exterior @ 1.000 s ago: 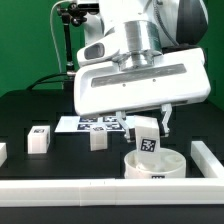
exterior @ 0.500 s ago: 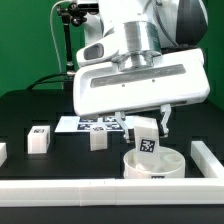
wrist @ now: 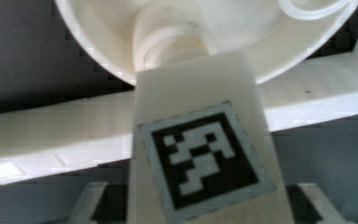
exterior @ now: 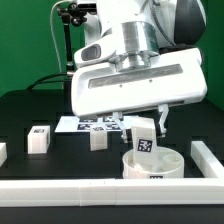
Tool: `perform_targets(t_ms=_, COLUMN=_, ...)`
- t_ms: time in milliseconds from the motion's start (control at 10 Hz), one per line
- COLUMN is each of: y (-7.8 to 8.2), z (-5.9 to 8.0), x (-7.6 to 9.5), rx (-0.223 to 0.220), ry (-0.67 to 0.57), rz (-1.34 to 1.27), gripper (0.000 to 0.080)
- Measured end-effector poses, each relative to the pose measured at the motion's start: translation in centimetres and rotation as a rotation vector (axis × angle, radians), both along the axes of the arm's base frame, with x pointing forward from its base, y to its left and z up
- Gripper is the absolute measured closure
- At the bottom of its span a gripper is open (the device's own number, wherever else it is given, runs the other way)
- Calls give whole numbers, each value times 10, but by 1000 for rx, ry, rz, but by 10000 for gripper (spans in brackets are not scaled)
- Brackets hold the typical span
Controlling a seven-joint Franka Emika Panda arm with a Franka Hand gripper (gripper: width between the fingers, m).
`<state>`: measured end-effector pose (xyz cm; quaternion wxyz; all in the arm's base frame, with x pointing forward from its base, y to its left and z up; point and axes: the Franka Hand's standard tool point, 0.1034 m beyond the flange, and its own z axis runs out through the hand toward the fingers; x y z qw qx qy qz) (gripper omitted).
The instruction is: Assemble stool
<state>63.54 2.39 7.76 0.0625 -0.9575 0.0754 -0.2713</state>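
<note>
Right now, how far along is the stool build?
Done: no leg looks seated in the round seat yet. In hand: the claw is shut on one leg block, its lower end down in the seat, apparently going into a socket. Left: two loose leg blocks sit on the table near the marker board.

The seat (exterior: 155,168) is sitting on the table (exterior: 30,115) toward the exterior view's right, just behind the front rail (exterior: 90,190). A leg (exterior: 147,139) is standing upright over the seat's left part, its lower end dipping inside the rim. The gripper (exterior: 146,124) is hanging above, its fingers flanking that leg. A second leg (exterior: 97,139) is standing left of the seat, and a third leg (exterior: 39,139) farther left. The marker board (exterior: 85,124) is lying behind the second leg. A side rail (exterior: 206,155) is running right of the seat.
</note>
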Motion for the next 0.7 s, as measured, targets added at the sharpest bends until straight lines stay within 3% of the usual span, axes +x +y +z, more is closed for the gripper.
perform_targets(t_ms=500, y=0, z=0, x=2, rx=1, ry=-12, rz=-6, gripper=474)
perform_targets(t_ms=700, y=4, z=0, x=5, rx=-18, ry=-73, rz=-13, gripper=474)
